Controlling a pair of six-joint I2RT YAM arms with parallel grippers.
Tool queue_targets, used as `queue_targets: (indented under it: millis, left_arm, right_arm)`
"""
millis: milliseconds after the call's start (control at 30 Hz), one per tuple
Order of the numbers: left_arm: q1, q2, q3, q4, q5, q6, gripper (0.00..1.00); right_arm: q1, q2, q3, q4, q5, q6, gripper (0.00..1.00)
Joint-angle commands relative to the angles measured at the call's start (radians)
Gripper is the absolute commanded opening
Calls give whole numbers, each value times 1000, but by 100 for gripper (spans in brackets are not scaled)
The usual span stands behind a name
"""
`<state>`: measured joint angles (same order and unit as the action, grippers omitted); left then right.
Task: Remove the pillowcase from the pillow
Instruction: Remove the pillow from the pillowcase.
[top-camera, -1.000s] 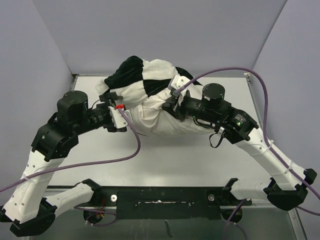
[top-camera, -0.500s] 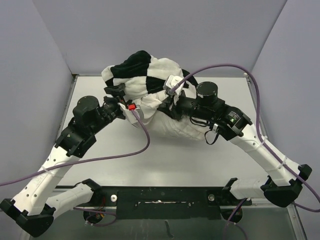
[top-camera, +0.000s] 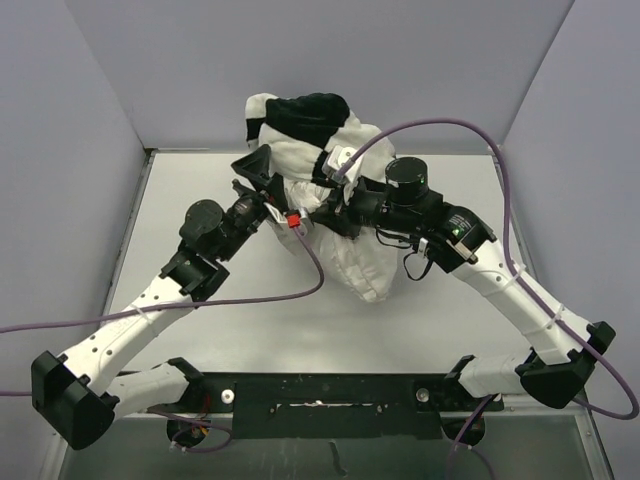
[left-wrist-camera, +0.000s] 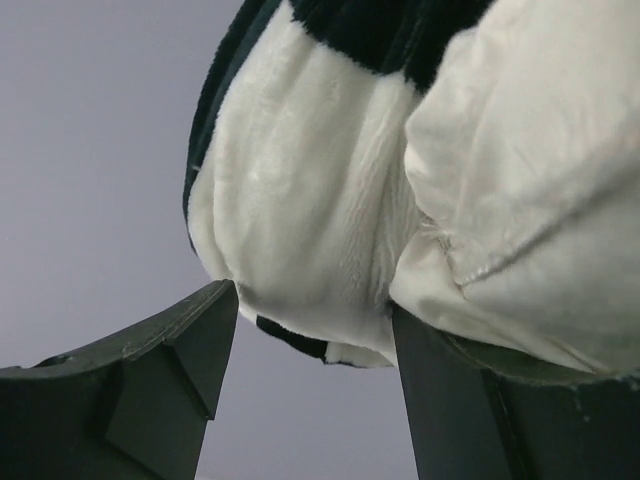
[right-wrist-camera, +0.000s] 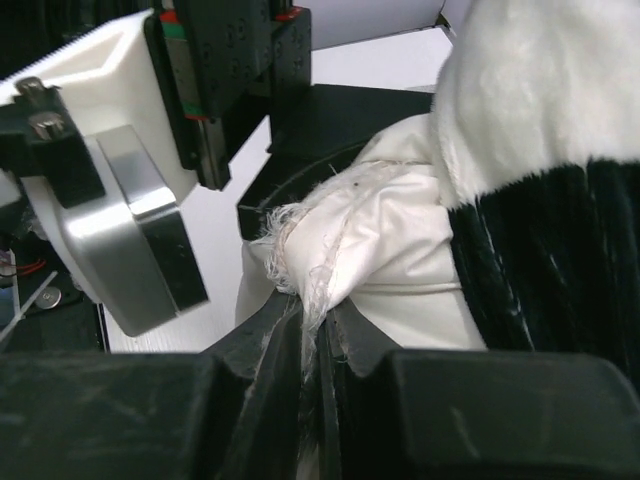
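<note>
From above you see the pillow (top-camera: 355, 258), white and wrinkled, reaching down toward the desk (top-camera: 420, 335). The pillowcase (top-camera: 300, 112) is bunched over its top end, and both hands are in plain view in front of the cloth there. Your left wrist camera shows the left hand (left-wrist-camera: 312, 318) with its fingers apart, checkered plush between them and smooth white cloth lying on one finger. Your right wrist camera shows the right hand (right-wrist-camera: 312, 335) pressed together on a frayed white edge (right-wrist-camera: 300, 245) beside black plush, though you cannot tell whether that edge is cover or pillow.
</note>
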<state>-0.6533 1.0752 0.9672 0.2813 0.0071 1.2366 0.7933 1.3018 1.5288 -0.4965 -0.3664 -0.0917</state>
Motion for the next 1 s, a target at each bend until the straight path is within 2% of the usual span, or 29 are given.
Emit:
queue_targets:
  millis: [0, 167, 267, 400, 533, 633, 700, 800, 867, 967]
  left_arm:
    - [-22, 55, 108, 403, 8, 22, 61]
    - [-22, 87, 279, 290, -68, -197, 61]
    - [-24, 50, 293, 245, -11, -275, 61]
    - [-37, -13, 285, 145, 82, -286, 61]
    - [-38, -36, 258, 23, 139, -200, 62]
    - [-37, -64, 267, -178, 158, -183, 62]
    - [-37, -105, 290, -330, 163, -274, 63]
    - [-41, -195, 298, -620, 255, -373, 64]
    - [-50, -256, 255, -688, 281, -381, 66]
    - [-59, -280, 208, -751, 235, -340, 67]
  right_arm:
    - [23, -11, 94, -11, -190, 30, 0]
    - [13, -31, 110, -50, -226, 31, 0]
    - [0, -43, 103, -54, -233, 35, 0]
    - [-27, -59, 107, -57, -244, 40, 0]
    - [-46, -69, 123, -57, -263, 49, 0]
    - [-49, -78, 132, -58, -261, 53, 0]
    - [-49, -89, 133, -56, -248, 51, 0]
    - [-51, -101, 128, -52, -232, 44, 0]
    - [-51, -102, 125, -41, -232, 45, 0]
    - [-52, -87, 126, -23, -252, 63, 0]
